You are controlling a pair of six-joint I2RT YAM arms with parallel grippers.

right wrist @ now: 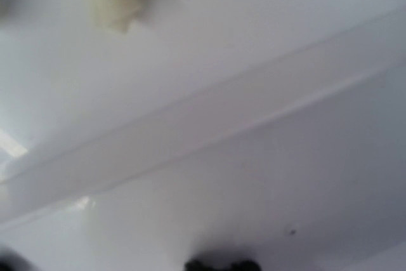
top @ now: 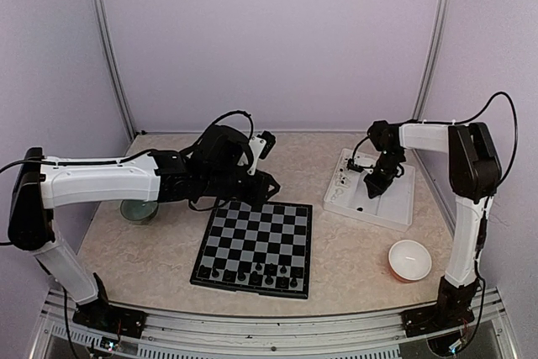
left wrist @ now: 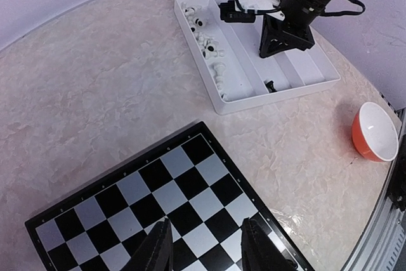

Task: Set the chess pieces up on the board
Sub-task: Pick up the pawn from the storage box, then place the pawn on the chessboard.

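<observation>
As seen from above, the board (top: 252,245) lies mid-tabletop (top: 151,266), with black chess pieces (top: 252,273) along its near rows. The left hand (top: 256,182) hangs over its far edge and the right hand (top: 376,181) is down in the white tray (top: 395,208).

Left wrist: fingers (left wrist: 155,252) parted, nothing between them; one black piece (left wrist: 271,85) lies in the tray.

Right wrist: blurred, grip cannot be told; the dark shape (right wrist: 222,264) is possibly a piece.

Pieces judged light, rigid, smooth and easily tipped; pinch mid-body.

No legible writing.
</observation>
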